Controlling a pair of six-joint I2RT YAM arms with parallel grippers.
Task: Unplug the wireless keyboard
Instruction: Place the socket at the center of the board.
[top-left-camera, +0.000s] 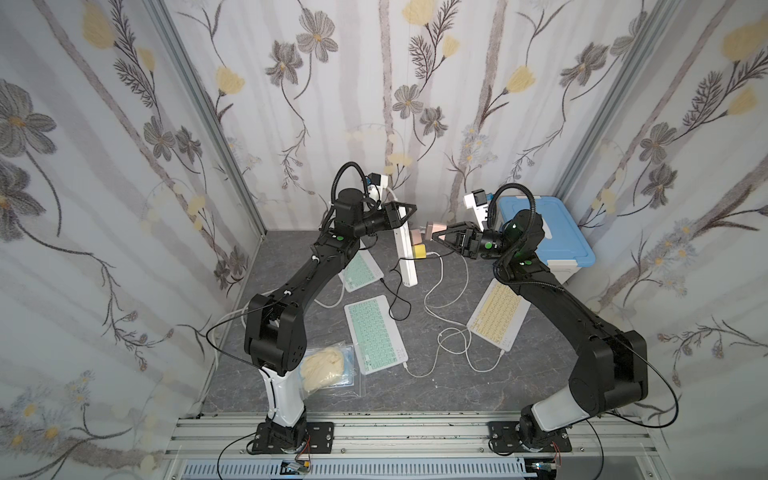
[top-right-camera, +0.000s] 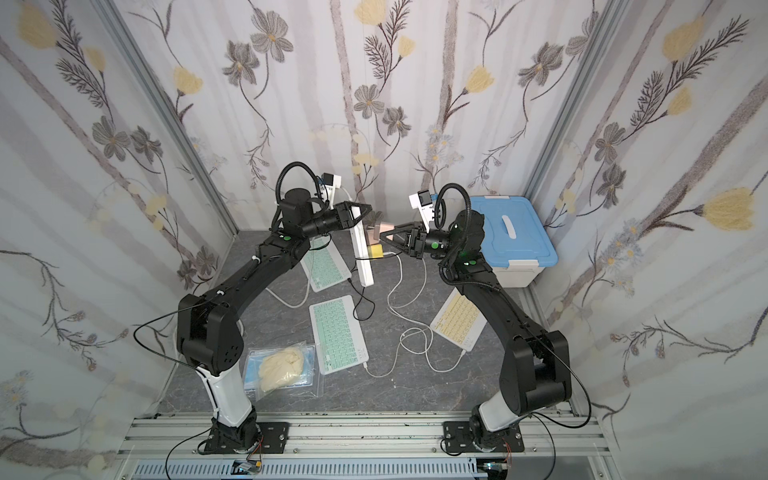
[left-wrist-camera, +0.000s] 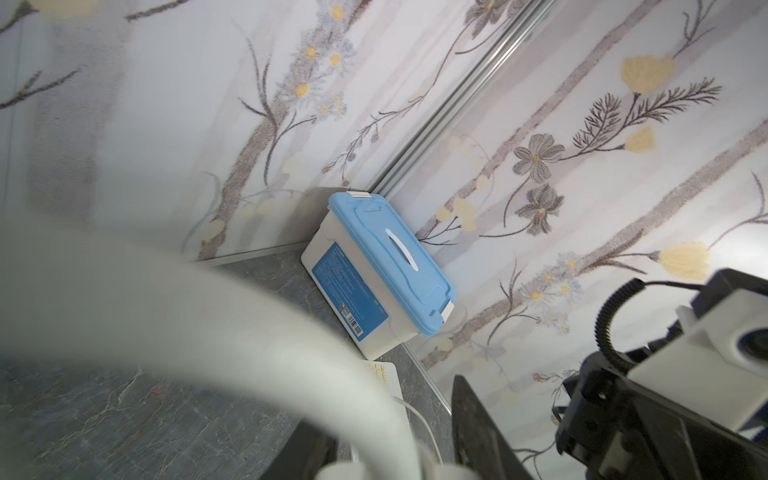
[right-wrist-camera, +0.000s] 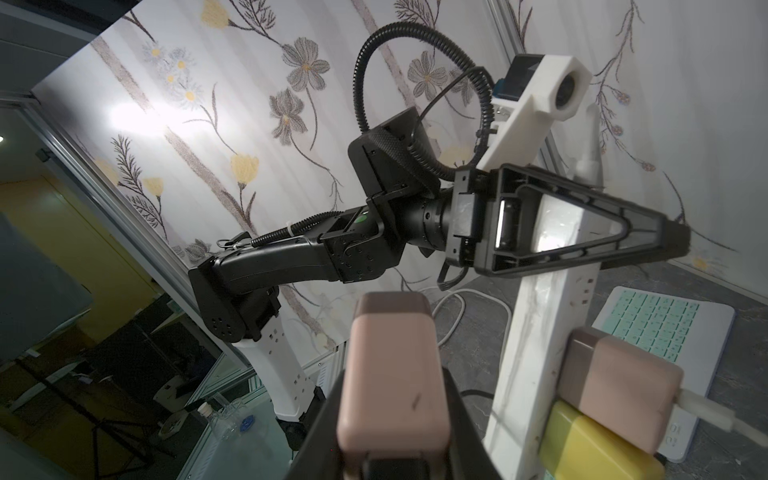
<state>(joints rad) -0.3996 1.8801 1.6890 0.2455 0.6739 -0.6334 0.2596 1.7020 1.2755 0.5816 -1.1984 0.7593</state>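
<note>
Plug withdrawal. Left gripper (top-left-camera: 405, 212) clamped on the raised power strip (top-left-camera: 409, 266); right gripper (top-left-camera: 438, 232) closed on pink adapter (right-wrist-camera: 395, 374), apart from the strip. Keyboards (top-left-camera: 374, 332) flat on the tabletop (top-left-camera: 436, 386) below. Recommended: draw straight back, brace the strip, spare the neighbouring yellow adapter (right-wrist-camera: 598, 444).

Open table (top-left-camera: 436, 390) at the front edge, between the arm bases. Mid-table crowded: looped white cables (top-left-camera: 451, 336) between near green keyboard (top-left-camera: 374, 332) and yellow keyboard (top-left-camera: 498, 316), blue-lidded box (top-left-camera: 557, 237) in the far right corner. Narrow gap between raised power strip (top-left-camera: 405, 253) and pink charger (top-left-camera: 436, 227) in the right gripper (top-left-camera: 438, 233)
</note>
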